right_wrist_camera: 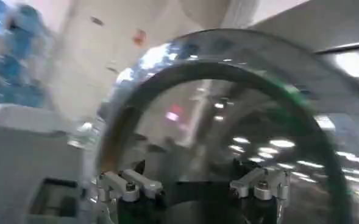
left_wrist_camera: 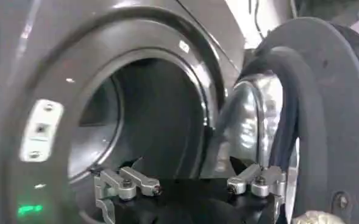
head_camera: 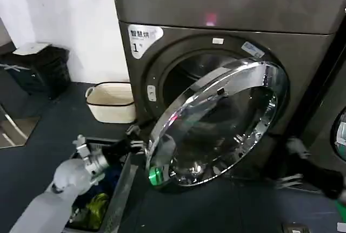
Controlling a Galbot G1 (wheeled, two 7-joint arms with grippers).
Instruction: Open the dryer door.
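The dryer [head_camera: 232,11] is a dark grey-bronze machine with a white sticker marked "1" and a pink light. Its dryer door [head_camera: 219,127], a chrome ring around dark glass, stands partly swung out from the drum hole [head_camera: 189,71]. My left gripper [head_camera: 139,142] is open at the door's free left edge, low down. In the left wrist view my left gripper [left_wrist_camera: 194,182] faces the drum hole [left_wrist_camera: 142,115], with the door's dark inner rim [left_wrist_camera: 325,109] beside it. My right gripper [head_camera: 289,162] is low at the door's right side. There the right gripper [right_wrist_camera: 194,182] is open before the door glass [right_wrist_camera: 228,122].
A cream basket [head_camera: 111,102] stands on the dark floor left of the dryer. A grey bin [head_camera: 116,195] with coloured items lies under my left arm. A black box [head_camera: 40,68] sits by the white wall. Another machine [head_camera: 338,130] adjoins at the right edge.
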